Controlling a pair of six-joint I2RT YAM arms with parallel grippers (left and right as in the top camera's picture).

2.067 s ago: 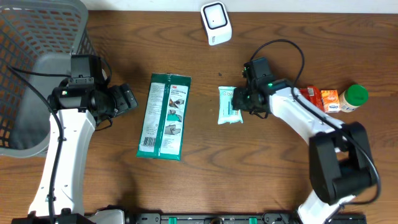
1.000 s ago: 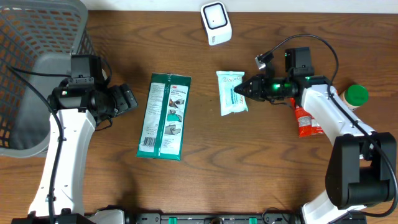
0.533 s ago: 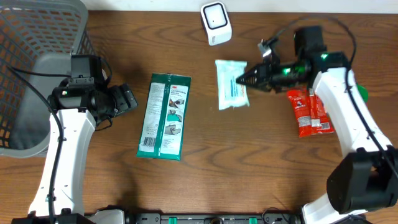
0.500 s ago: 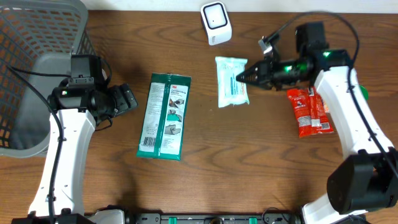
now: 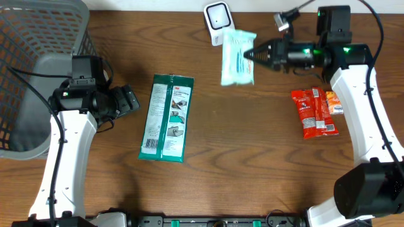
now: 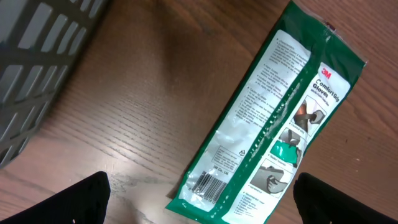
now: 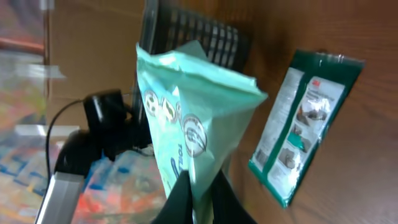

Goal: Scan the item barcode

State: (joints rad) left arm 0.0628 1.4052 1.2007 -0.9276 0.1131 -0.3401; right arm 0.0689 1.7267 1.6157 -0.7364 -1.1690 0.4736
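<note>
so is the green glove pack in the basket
No, the green glove pack lies flat on the wooden table, outside the grey basket.

Upper left: basket [image 5: 25, 38]; left of centre, on the worktop [image 5: 252, 164]: glove pack [image 5: 166, 118]. Top centre: scanner [image 5: 216, 19], with the pouch [image 5: 237, 58] just right of it; centre right: snack packet [image 5: 314, 113].

This looks to me like a mock shop checkout, set up in a lab or storeroom. On the wood-grain table [image 5: 252, 176] I see a small white barcode scanner [image 5: 218, 19], a grey mesh shopping basket [image 5: 38, 25] and packaged retail goods: a green glove pack [image 5: 166, 118], a red packet [image 5: 312, 113] and a pale green pack of wipes [image 5: 238, 57]. Beyond the basket, my right wrist camera catches brown cardboard boxes [image 7: 93, 43], though they are blurred.
</note>
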